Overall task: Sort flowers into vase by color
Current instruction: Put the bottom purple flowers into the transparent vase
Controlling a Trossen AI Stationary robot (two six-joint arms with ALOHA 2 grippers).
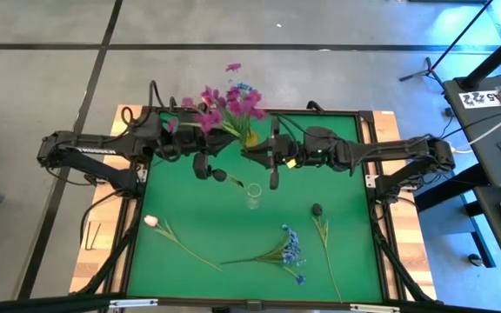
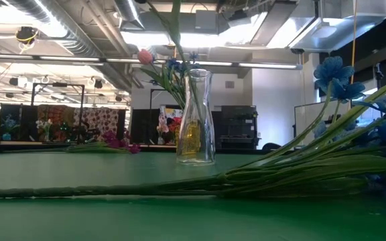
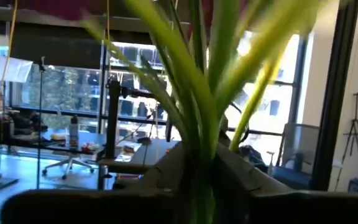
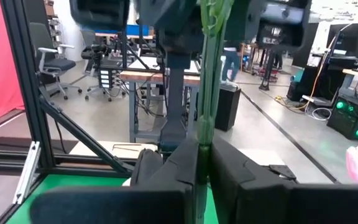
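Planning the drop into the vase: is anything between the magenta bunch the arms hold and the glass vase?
Nothing visible. The magenta flowers are held at the table's far edge; the glass vase stands mid-table, with bare green mat between. One dark flower leans out of the vase; the other flowers lie nearer the front.

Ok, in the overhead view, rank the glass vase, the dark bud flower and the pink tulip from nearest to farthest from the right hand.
From the right hand, at the table's far middle:
1. Glass vase, just in front of it, mid-table.
2. Dark bud flower, toward the right side.
3. Pink tulip, far over on the left side.
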